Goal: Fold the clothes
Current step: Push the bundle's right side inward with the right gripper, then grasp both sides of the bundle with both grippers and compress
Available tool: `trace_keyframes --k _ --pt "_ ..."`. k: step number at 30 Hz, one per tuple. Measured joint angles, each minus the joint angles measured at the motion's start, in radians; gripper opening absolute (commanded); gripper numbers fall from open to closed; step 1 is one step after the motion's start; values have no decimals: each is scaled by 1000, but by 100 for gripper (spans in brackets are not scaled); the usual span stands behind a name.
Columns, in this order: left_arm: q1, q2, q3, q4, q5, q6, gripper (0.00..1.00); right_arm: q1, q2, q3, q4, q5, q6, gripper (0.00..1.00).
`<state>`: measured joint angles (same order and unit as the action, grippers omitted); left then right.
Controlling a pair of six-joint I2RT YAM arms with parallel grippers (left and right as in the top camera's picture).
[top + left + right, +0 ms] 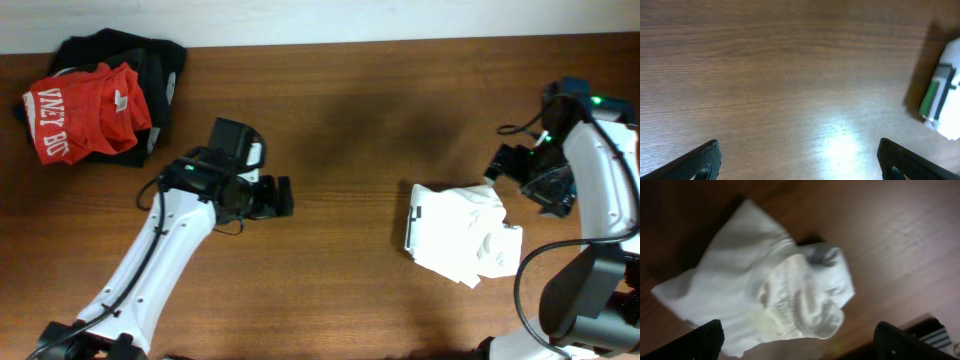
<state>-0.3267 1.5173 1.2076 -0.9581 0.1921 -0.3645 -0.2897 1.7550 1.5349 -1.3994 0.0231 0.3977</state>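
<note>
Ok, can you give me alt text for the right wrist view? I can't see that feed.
A white T-shirt of thin wrinkled fabric lies in a bunched bundle on the brown wooden table, filling the left and middle of the frame. The right gripper hangs above it, open, its dark fingers wide apart at the bottom corners, gripping nothing.

Left end effector [797,150] spread wide over wooden table [765,75], white T-shirt [951,62] at right edge

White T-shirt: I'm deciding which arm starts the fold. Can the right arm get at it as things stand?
Probably yes. The right gripper hangs open close by the white T-shirt, which lies crumpled on the table with nothing between them or on top.
</note>
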Motion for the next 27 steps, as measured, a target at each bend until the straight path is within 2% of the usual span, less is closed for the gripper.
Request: trace_keyframes --k 1,2,3,5,6,7,8,19,23,27 --pt "-13 0 0 -1 -1 3 99 -24 0 -1 3 4 4 99" --pt "-26 0 0 -3 -5 3 99 -76 0 -5 9 11 17 93" --pt "-34 0 0 -2 -8 3 99 -124 0 -20 24 16 24 80" --pt "-40 0 0 -3 -10 3 99 -213 0 -60 44 25 33 47" --pt "-40 0 0 -2 -12 3 99 -254 0 -81 51 27 38 22" --pt "-40 0 0 -2 -13 3 99 -288 0 -102 55 29 43 8" --pt "-40 0 0 0 -13 4 99 -309 0 -128 64 30 45 5" --pt "-40 2 0 6 -17 6 99 -298 -2 -460 370 -74 44 4" --pt "-40 2 0 5 -20 6 99 -244 -3 -541 460 -86 45 4" --pt "-40 2 0 5 -21 6 99 -148 -3 -557 481 -89 44 4"
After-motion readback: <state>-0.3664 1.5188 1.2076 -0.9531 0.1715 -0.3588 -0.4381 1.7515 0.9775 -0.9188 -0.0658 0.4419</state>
